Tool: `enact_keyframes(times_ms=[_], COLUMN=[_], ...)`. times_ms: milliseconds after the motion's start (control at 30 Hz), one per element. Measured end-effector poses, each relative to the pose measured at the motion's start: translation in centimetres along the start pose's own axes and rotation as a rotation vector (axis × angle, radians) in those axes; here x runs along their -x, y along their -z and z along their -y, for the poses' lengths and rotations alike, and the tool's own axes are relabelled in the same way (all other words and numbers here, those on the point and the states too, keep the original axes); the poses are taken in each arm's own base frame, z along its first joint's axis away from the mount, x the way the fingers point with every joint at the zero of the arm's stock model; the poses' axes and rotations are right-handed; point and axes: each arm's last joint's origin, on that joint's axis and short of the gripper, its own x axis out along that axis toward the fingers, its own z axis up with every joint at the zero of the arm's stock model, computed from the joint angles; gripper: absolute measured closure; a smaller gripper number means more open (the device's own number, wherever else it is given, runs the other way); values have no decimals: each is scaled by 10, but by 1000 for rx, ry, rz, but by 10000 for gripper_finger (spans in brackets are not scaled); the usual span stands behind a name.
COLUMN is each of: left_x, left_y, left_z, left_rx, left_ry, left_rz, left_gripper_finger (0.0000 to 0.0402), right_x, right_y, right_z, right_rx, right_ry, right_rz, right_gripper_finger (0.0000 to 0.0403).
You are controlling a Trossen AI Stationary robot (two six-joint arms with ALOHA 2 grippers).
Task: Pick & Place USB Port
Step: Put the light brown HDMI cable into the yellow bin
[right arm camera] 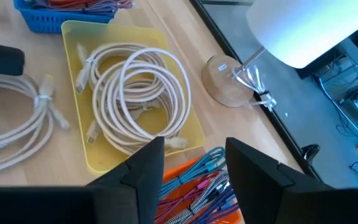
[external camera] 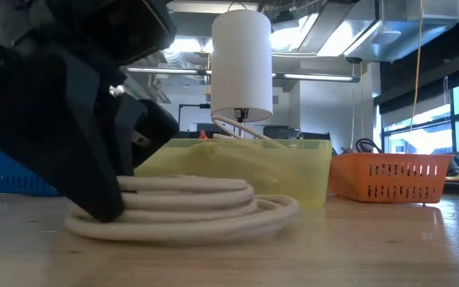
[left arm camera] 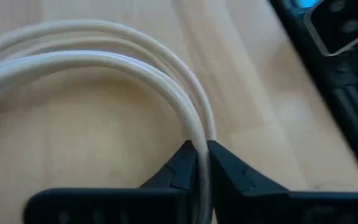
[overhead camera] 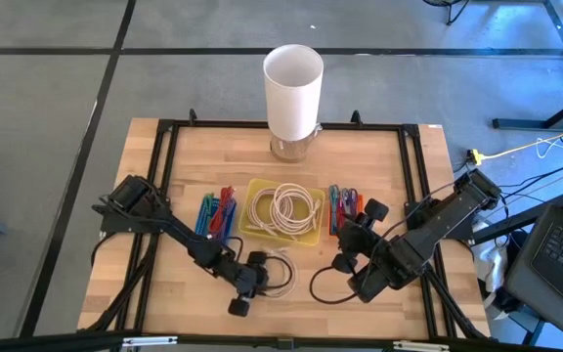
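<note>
Although the task speaks of a USB port, what I see from above is a coiled white cable lying loose on the near part of the table, just near of the yellow tray that holds more white coils. The left gripper sits at the coil's left edge. The right gripper hangs well apart to the right, over the orange bin of coloured leads, and a blue bin stands left of the tray. A black cable loops on the wood near the right arm, and a white lamp stands at the far edge.

From table height, the coil lies flat in stacked turns, with the left gripper's dark body pressed down on its left side; the tray rises close behind it.

Through the left wrist camera, the fingers are pinched on one or two strands of the cable. I judge it light, limp and smooth, so a hold on single strands may let the rest sag or uncoil; a grip across the whole bundle, or near its tie, would carry better.

Through the right wrist camera, the right gripper stands apart, holding nothing, above the orange bin of coloured leads.
</note>
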Motion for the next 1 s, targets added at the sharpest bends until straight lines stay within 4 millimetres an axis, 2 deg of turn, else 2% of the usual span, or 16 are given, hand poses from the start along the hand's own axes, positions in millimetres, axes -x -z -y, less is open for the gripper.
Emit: enact_keyframes(times_ms=[200,433,567,700,800,1000], left_x=[1,8,22,46,68,106], left_y=[-12,-53,-78,-102,-114,-128], left_z=[8,27,36,40,37,15], left_rx=[-3,-87,-172,-266,-323,-323], left_ry=[55,188,171,37,-129,-462], left_rz=[25,94,49,-32,-80,-70], left_gripper_finger=[388,389,389,389,389,389], right_x=[0,0,0,0,0,0], right_y=[0,0,1,1,1,1], right_z=[0,1,1,1,1,1], right_rx=[27,37,40,42,42,42], right_ry=[-1,3,5,5,5,5], right_rz=[-1,-4,-6,-9,-9,-9], right_gripper_finger=[231,231,231,231,231,231])
